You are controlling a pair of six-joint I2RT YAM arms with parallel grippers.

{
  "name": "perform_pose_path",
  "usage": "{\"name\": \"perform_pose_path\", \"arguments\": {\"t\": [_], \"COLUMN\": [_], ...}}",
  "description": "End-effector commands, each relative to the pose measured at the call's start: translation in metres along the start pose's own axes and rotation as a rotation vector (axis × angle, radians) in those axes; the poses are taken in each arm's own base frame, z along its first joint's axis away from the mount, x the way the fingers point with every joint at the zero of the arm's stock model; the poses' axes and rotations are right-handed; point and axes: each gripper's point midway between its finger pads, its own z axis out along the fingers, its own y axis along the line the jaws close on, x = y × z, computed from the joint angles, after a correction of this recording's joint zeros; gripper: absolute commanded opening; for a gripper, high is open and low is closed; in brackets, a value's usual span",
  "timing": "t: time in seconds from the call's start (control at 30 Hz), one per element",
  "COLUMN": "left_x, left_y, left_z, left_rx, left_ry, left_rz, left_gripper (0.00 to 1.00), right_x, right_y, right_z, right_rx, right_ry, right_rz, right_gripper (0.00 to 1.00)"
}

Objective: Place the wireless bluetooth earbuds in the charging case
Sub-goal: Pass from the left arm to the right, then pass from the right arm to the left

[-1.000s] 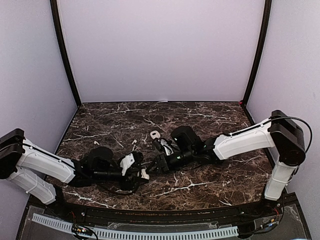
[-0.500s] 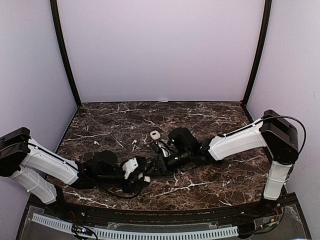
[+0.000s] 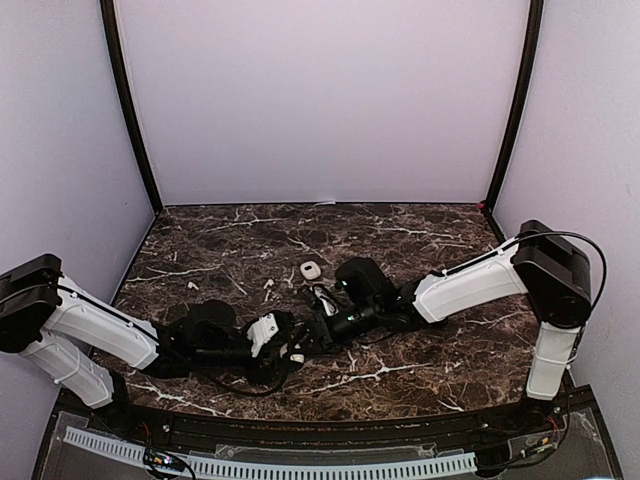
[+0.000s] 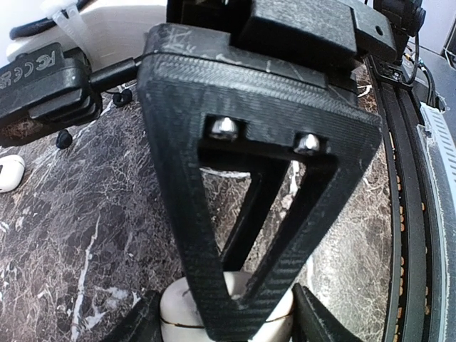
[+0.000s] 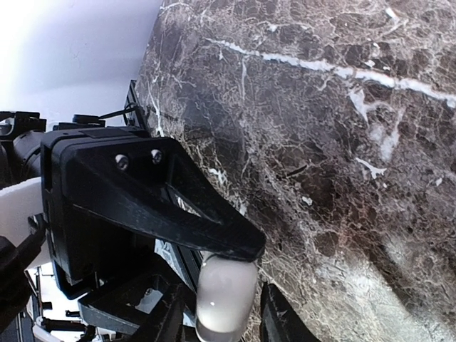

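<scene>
A white charging case (image 4: 178,317) sits between my left gripper's (image 4: 228,324) two fingers, which press on both its sides. In the right wrist view the same case (image 5: 224,296) shows edge-on between my right gripper's (image 5: 222,320) fingers, with thin gaps on either side. From above the two grippers meet tip to tip at the held case (image 3: 297,356), left gripper (image 3: 290,352), right gripper (image 3: 306,344). Two tiny white earbuds (image 3: 268,290) (image 3: 192,285) lie on the marble behind the left arm. Two small black roundish buds (image 4: 64,139) lie near the right arm.
A second white case (image 3: 310,270) rests on the dark marble table (image 3: 420,360) behind the grippers; it also shows at the left edge of the left wrist view (image 4: 8,173). Purple walls enclose the table. A black rail runs along the near edge (image 4: 410,214).
My right arm has reached further left and nearer, bringing its fingers around the case in the left gripper, and its jaws have narrowed. The left gripper has barely shifted.
</scene>
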Motion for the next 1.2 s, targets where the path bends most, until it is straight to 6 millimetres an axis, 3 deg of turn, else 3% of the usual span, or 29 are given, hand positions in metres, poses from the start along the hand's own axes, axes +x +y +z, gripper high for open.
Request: {"name": "perform_pose_path", "arguments": {"t": [0.0,0.2,0.3,0.37,0.43,0.7,0.9,1.03,1.17], "left_x": [-0.015,-0.016,-0.017,-0.017,-0.016,-0.022,-0.032,-0.039,-0.043], "left_y": [-0.002,-0.002,-0.005,-0.007,-0.007,0.005,0.025,0.025,0.014], "left_z": [0.002,0.004,0.004,0.004,0.004,-0.008,-0.034,-0.041,-0.043], "left_rx": [0.004,0.006,0.026,0.038,0.052,0.142,0.107,0.138,0.218], "left_ry": [-0.044,-0.055,-0.066,-0.069,-0.065,-0.107,-0.207,-0.225,-0.232], "left_rz": [0.008,-0.022,-0.052,-0.075,-0.109,-0.311,-0.386,-0.372,-0.313], "left_gripper": [0.5,0.63,0.76,0.93,0.98,0.99,0.99,0.99,0.97], "right_x": [-0.004,-0.008,-0.01,-0.012,-0.015,-0.029,-0.044,-0.05,-0.043], "right_y": [0.003,0.005,0.002,-0.003,-0.009,-0.028,-0.021,0.0,0.022], "right_z": [0.001,-0.004,-0.007,-0.011,-0.016,-0.053,-0.083,-0.094,-0.094], "right_rx": [-0.042,-0.042,-0.011,0.027,0.082,0.328,0.418,0.391,0.296], "right_ry": [-0.013,-0.046,-0.062,-0.077,-0.095,-0.189,-0.283,-0.309,-0.3], "right_rz": [-0.002,-0.015,-0.029,-0.057,-0.082,-0.234,-0.37,-0.505,-0.655], "right_gripper": [0.34,0.22,0.17,0.16,0.16,0.15,0.14,0.13,0.14]}}
